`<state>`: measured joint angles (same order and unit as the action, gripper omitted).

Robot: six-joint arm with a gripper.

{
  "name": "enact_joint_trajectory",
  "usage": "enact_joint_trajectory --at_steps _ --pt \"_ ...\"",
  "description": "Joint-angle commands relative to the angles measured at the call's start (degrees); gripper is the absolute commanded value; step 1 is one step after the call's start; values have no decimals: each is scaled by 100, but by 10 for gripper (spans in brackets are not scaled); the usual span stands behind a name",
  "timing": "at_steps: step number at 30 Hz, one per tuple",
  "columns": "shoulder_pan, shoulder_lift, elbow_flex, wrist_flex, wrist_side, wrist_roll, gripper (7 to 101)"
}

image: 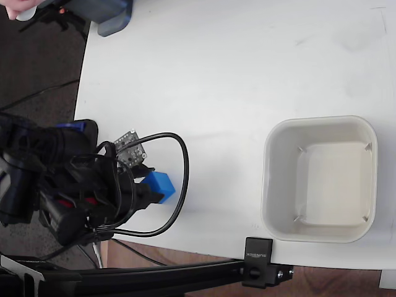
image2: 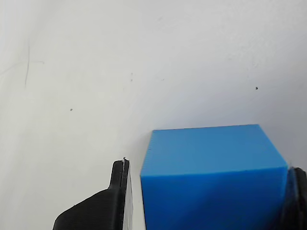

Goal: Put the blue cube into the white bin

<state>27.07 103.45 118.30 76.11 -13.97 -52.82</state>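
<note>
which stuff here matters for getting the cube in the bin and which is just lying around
Belongs to the job:
- blue cube, between the fingers of the gripper
- white bin, empty

Just lying about:
- grey-blue box at the table's top left edge
- black clamp on the near edge

The arm point(image: 55, 185) is black with red accents, a looping black cable point(image: 179, 185), and a small circuit board point(image: 129, 145).

A lab-style robot workstation: a bare white tabletop point(image: 235, 68), a black cabled arm point(image: 62, 185) at its left edge, a clamp bracket point(image: 263, 270) on its bottom edge.
</note>
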Motion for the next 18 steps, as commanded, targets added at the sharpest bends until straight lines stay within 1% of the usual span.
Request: enact_joint_trajectory --at_steps 1,6,10,14,18 --pt "35 97 -229 -123 -79 -18 616" --pt "79 97 -149 -211 -193 35 594" --pt "-26 281 -123 -211 -220 211 594" --pt "-439 712 -97 -211 -44 694 591" --pt "-1011 1151 -193 -237 237 1389 591"
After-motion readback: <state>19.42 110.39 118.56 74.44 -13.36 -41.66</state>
